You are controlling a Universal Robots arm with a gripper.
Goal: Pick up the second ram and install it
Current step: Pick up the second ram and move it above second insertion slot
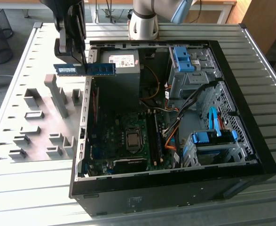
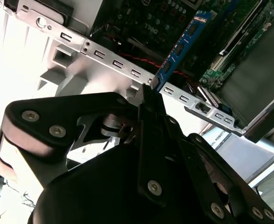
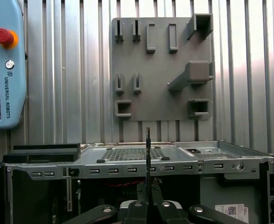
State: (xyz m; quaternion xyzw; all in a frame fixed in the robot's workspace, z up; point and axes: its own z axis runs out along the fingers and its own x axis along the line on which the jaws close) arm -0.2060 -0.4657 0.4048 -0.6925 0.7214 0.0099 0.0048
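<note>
The second ram is a long, thin blue circuit-board stick with dark chips and a white label. It hangs level in the air above the open computer case's wall, on the exterior view's left. My gripper comes down from above and is shut on the stick near its middle. In the second wrist view the ram juts out from the black fingers over the motherboard. In the first wrist view the ram is edge-on, rising from the gripper. The motherboard with its long memory slots lies below.
A grey fixture plate with empty holders lies on the slatted table beside the case. Inside the case are a power supply, cables and blue drive-bay clips. The arm's base stands behind. A teach pendant lies on the table.
</note>
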